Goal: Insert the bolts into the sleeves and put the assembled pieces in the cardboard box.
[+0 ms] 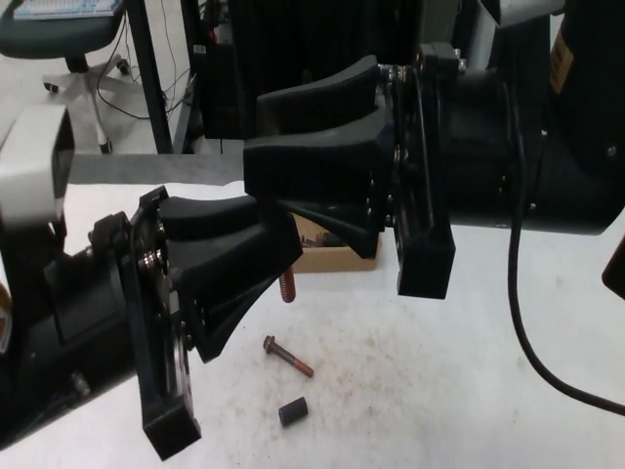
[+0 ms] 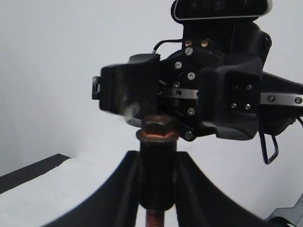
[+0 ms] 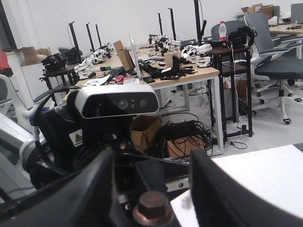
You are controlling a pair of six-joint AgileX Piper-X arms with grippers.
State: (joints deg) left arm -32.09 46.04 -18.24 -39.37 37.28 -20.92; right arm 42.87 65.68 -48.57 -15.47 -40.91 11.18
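1. Closest to the high camera, the left gripper (image 1: pixel 290 244) sat low over the near-left part of the bench (image 1: pixel 449 391), its fingers pointing toward the other arm.
2. Its fingers (image 2: pixel 118 189) were pressed together on a dark sleeve (image 2: pixel 157 175), pinching it from both sides.
3. The held bolt (image 2: pixel 156 134) stood upright through that sleeve, with its coppery hex head resting on the sleeve's top end and its threaded tip poking out below the fingers.
4. Seen from above, that threaded tip hung clear of the bench surface, just in front of the cardboard box.
5. The right gripper (image 1: pixel 252 132) was raised higher and farther back, facing the left one and partly overlapping it from the high camera.
6. Its two fingers (image 3: pixel 222 189) were spread wide, and the held bolt's head showed in the gap between them, touching neither finger.
7. The cardboard box (image 1: pixel 337 259) sat on the bench behind both grippers and was mostly hidden by them; what it held could not be told.
8. A loose bolt (image 1: pixel 288 357) lay flat on the bench in front of the grippers, at a slant.
9. A loose sleeve (image 1: pixel 293 411) lay near that bolt, closer to the camera and apart from it.
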